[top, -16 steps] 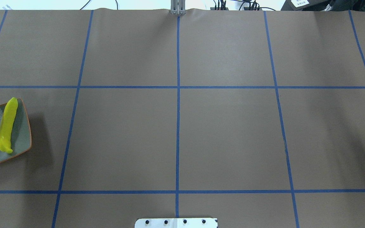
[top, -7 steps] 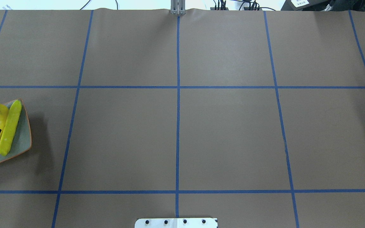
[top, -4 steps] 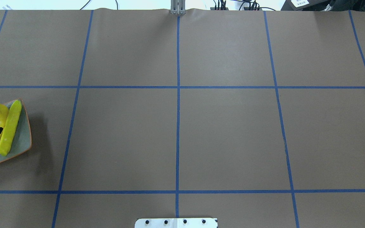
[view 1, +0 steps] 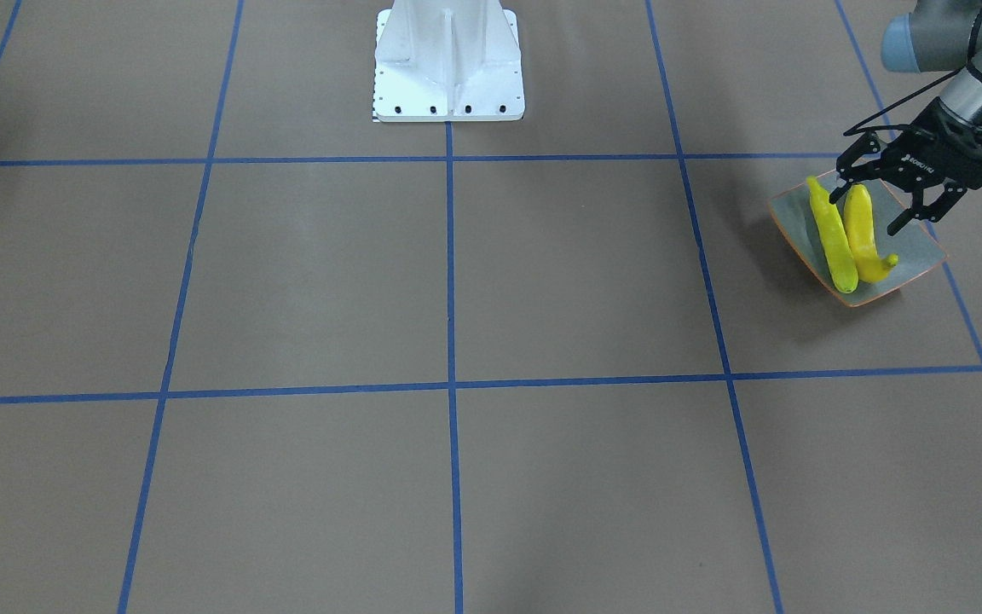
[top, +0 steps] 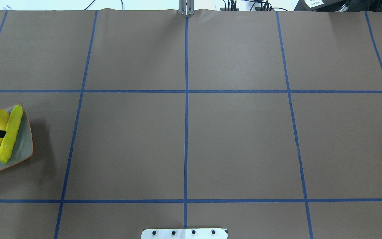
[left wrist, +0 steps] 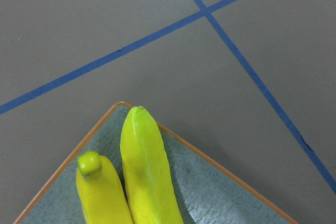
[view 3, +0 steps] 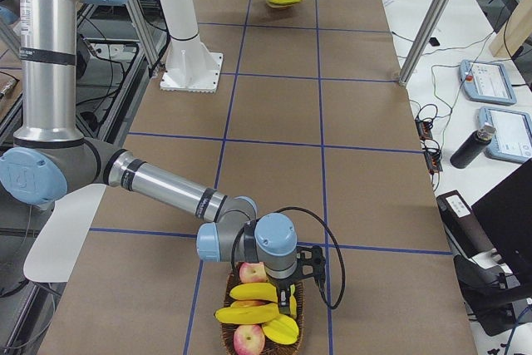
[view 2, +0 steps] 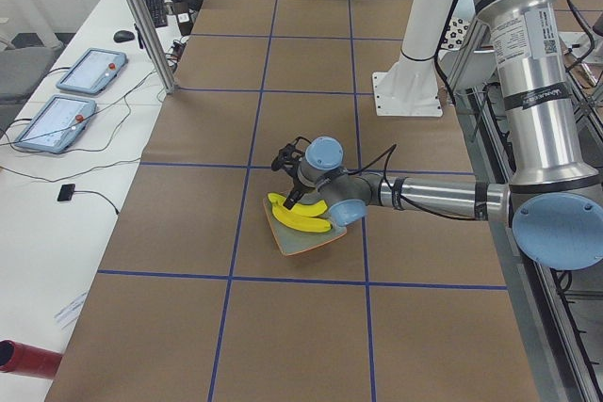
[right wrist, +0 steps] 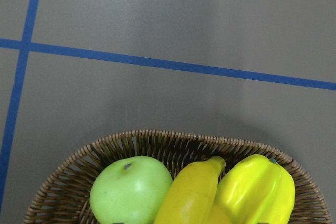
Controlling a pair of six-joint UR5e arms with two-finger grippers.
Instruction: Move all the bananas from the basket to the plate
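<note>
The brown surface point(top: 237, 139) spans both ends. At the robot's right end the wicker basket point(right wrist: 157, 141) holds at least two bananas point(view 3: 249, 313) among other fruit. The plate point(view 1: 917, 246) carries two side by side, so roughly half looks done. The left gripper point(view 1: 864, 213) hangs over the plate, jaws apart and empty. The right gripper point(view 3: 303, 276) hovers at the basket, and its jaws are mostly open, though I cannot tell whether they are moving.

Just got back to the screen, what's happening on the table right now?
Two bananas lie side by side on the plate. The left gripper hangs open over them and holds nothing. At the table's other end, the right gripper is down over the basket, which holds the remaining bananas along with apples. That gripper is mostly open, but I cannot tell whether its jaws are moving.
</note>
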